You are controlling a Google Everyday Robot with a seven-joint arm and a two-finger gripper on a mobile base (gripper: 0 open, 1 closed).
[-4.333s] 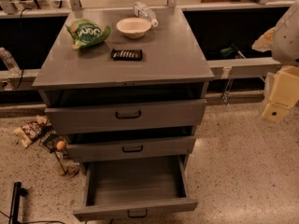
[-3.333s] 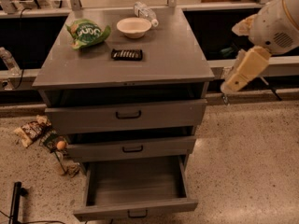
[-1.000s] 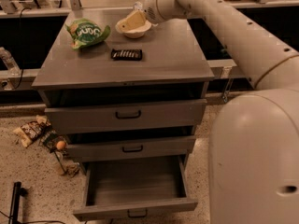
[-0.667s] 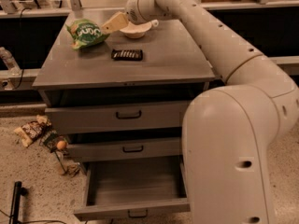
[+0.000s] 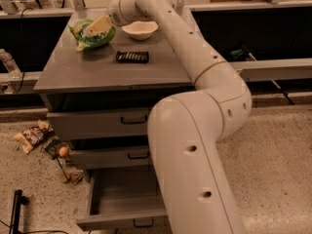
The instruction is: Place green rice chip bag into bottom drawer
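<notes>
The green rice chip bag (image 5: 87, 39) lies crinkled at the back left of the grey cabinet top (image 5: 87, 69). My gripper (image 5: 96, 26) reaches in from the right and sits right over the bag, touching or nearly touching its top. The bottom drawer (image 5: 114, 204) is pulled open at the foot of the cabinet, its grey inside showing. My arm (image 5: 195, 130) covers its right part.
A white bowl (image 5: 140, 29) stands just right of the bag. A dark flat bar (image 5: 132, 57) lies in front of the bowl. The two upper drawers (image 5: 97, 124) are slightly ajar. Snack packets (image 5: 34, 136) lie on the floor at the left.
My arm has swung in from the right across the cabinet. The gripper has passed the bowl and moved left onto the green bag.
</notes>
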